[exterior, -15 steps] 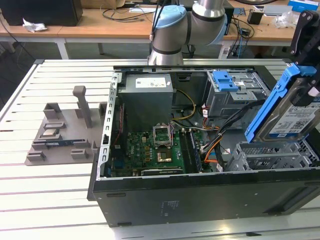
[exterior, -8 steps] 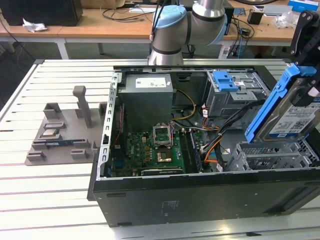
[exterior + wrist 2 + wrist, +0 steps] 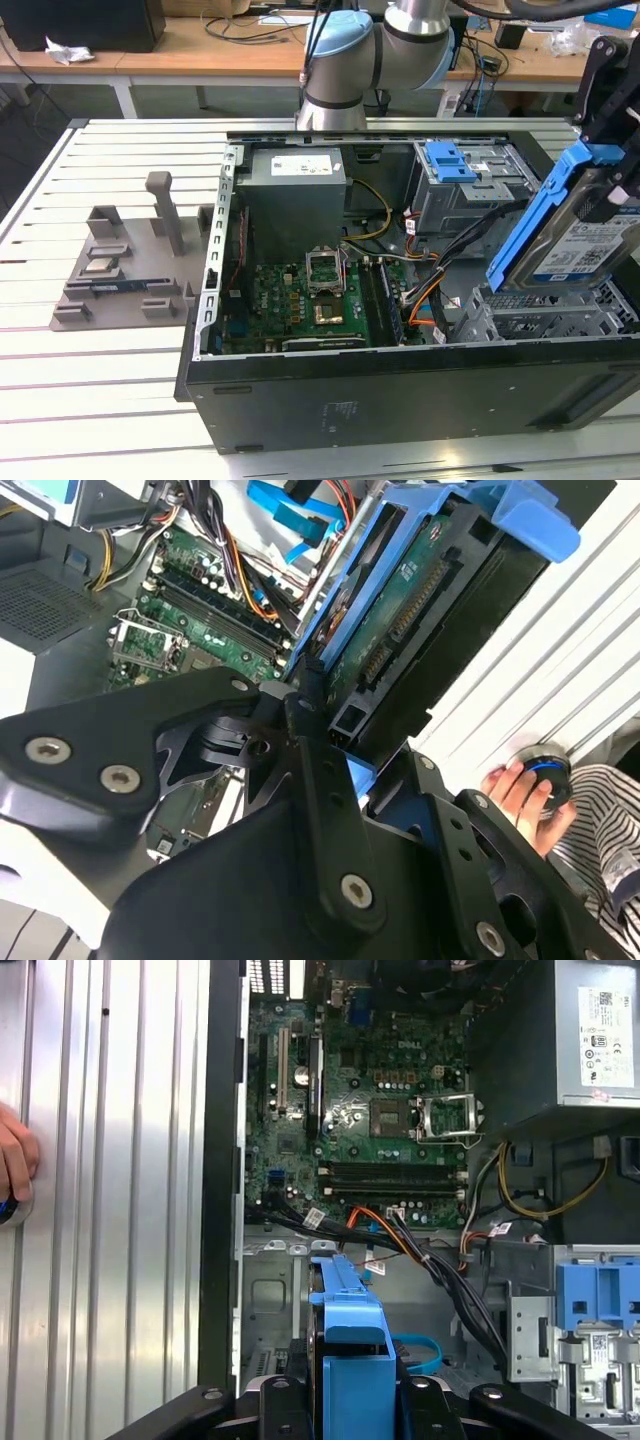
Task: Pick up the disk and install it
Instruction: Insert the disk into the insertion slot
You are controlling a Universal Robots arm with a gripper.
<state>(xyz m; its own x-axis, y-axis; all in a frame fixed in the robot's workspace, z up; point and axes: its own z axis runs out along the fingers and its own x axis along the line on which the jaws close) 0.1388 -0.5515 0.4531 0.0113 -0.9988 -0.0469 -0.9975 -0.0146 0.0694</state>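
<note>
Your pincer [image 3: 350, 748] is clamped on the disk [image 3: 588, 238], with its fingers [image 3: 305, 730] on either side of one end. The drive hangs from the grip, its white-and-blue label turned toward the exterior camera. It is in the air and steeply tilted above the empty metal drive cage [image 3: 530, 318], at the exterior view's right end of the open computer case [image 3: 400, 405]. As far as the pictures tell, it does not touch the cage.

In the first wrist view the blue side rail [image 3: 350, 1340] points toward the motherboard [image 3: 370, 1120]. A bundle of black and orange cables [image 3: 430, 1260] lies just beyond it.

The pick-up looks done, and the step in hand seems to be bringing the drive to its bay. To do it well, level the disk so its rails run parallel to the cage's guides. At this tilt a corner would likely catch on the cage rim. Mind the cables, which lie near the cage and could get pinched under the drive. Go slowly, because you hold the disk at one end only and a knock could twist it in the grip. A person's hand [image 3: 15, 1160] rests on the slatted tabletop [image 3: 100, 390] near the case wall, so give it room.
</note>
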